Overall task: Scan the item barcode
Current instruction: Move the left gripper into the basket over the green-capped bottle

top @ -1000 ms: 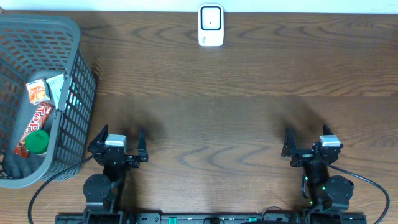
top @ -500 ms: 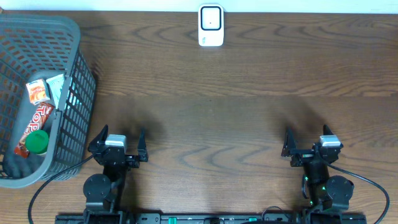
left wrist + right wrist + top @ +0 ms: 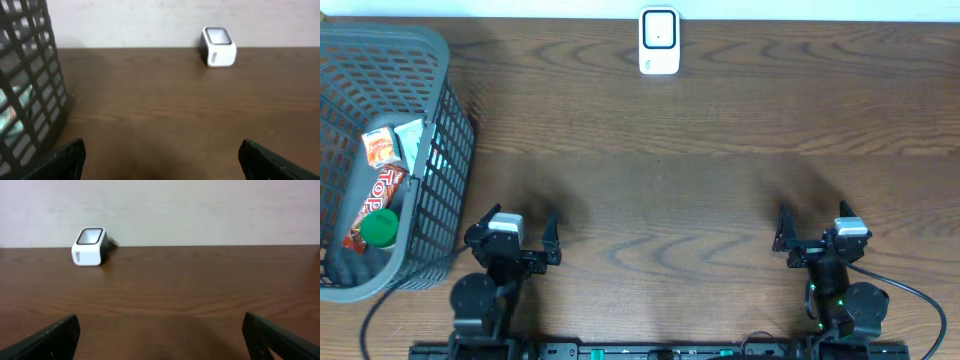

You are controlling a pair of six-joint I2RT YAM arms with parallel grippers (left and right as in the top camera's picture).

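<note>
Four items lie in the one grey plastic mesh basket [image 3: 448, 165] at the left: an orange packet [image 3: 380, 148], a white-green packet [image 3: 411, 134], a red wrapper [image 3: 381, 194] and a green round cap [image 3: 380, 227]. One white box-shaped scanner [image 3: 659, 42] stands far centre. The left gripper [image 3: 515, 232] and right gripper [image 3: 813, 228] both gape wide, empty.

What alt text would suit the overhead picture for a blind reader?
A robot's left gripper and right gripper sit open and empty at a wooden table. A grey basket of groceries stands left; a white scanner at the far edge.
</note>
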